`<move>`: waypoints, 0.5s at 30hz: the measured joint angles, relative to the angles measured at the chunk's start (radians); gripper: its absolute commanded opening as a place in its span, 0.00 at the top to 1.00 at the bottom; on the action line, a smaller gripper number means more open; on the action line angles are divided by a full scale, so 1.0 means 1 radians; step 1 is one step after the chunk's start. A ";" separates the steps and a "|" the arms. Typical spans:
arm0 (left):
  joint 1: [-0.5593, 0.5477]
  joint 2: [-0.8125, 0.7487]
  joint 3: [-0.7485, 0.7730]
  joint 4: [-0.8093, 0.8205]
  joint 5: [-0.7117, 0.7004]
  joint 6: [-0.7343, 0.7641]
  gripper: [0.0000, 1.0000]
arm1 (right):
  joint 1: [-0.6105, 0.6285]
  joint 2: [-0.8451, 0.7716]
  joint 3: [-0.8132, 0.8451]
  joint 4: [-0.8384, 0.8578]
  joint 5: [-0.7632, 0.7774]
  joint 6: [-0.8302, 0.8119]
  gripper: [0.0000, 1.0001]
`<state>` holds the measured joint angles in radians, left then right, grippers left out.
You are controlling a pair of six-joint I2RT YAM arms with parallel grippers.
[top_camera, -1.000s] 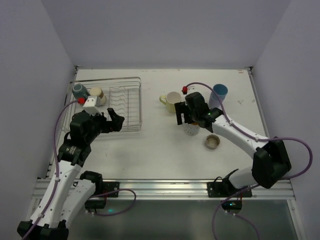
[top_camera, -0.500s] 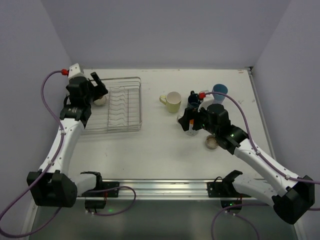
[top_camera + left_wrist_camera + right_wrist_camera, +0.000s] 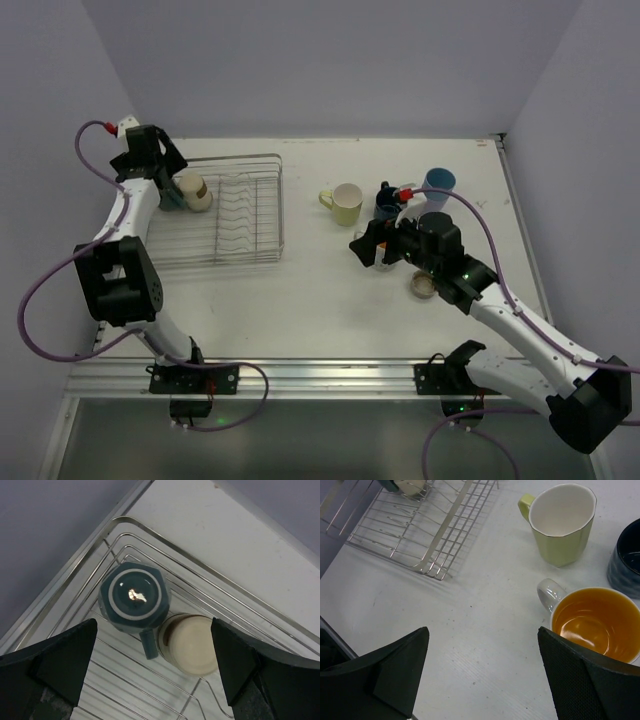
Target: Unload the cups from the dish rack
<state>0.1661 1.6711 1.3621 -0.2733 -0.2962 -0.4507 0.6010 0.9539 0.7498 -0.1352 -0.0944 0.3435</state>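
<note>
- Hovering over the far-left corner of the dish rack (image 3: 235, 597), L jaws spread fully wide, nothing held.
- Teal mug (image 3: 135, 596) sits upside down in that corner, below and btwn the L jaws, nearer the finger at the left of the wrist view.
- Cream cup (image 3: 187, 644) also upside down, just beside the teal mug and touching its handle. It sits nearer the other finger.
- Both rest on the rack's wire floor.
- R jaws wide open too, empty, high over the counter (image 3: 470, 645), well apart from the rack.
- White mug w/ orange inside (image 3: 595, 622) stands upright on the counter, ahead of the R jaws, close to the finger at the right of that view.
- Yellow mug (image 3: 562, 522) upright, further out ahead of the R jaws, apart from the orange-inside one.
- Navy cup (image 3: 627, 557) at the right edge, just beside the orange-inside mug; touching or not, can't tell.
- Rack corner lies ahead-left of the R jaws.
- Top view: light blue cup (image 3: 437, 183) beyond the R jaws, near the navy one. Tan cup (image 3: 424, 285) on the counter behind them, by the arm.
</note>
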 measured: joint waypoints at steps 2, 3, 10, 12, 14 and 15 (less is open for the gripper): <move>0.020 0.040 0.011 -0.006 -0.001 0.010 0.00 | 0.000 0.000 -0.003 0.002 -0.007 0.002 0.08; 0.027 0.056 0.017 -0.008 -0.003 0.017 0.00 | 0.000 0.000 -0.003 0.002 -0.009 0.003 0.08; 0.039 0.152 0.089 -0.026 -0.006 0.037 0.00 | 0.000 0.000 -0.004 0.003 -0.031 0.004 0.08; 0.039 0.179 0.108 -0.028 -0.008 0.043 0.00 | 0.000 0.000 -0.004 0.004 -0.031 0.004 0.07; 0.040 0.203 0.122 -0.029 -0.008 0.046 0.03 | 0.000 0.000 -0.005 0.007 -0.031 0.004 0.08; 0.041 0.216 0.130 -0.031 -0.012 0.049 0.05 | 0.000 0.000 -0.005 0.008 -0.031 0.004 0.08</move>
<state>0.2070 1.8870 1.4918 -0.3038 -0.3080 -0.4015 0.6010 0.9539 0.7452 -0.1268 -0.1257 0.3473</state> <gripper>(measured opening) 0.981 0.922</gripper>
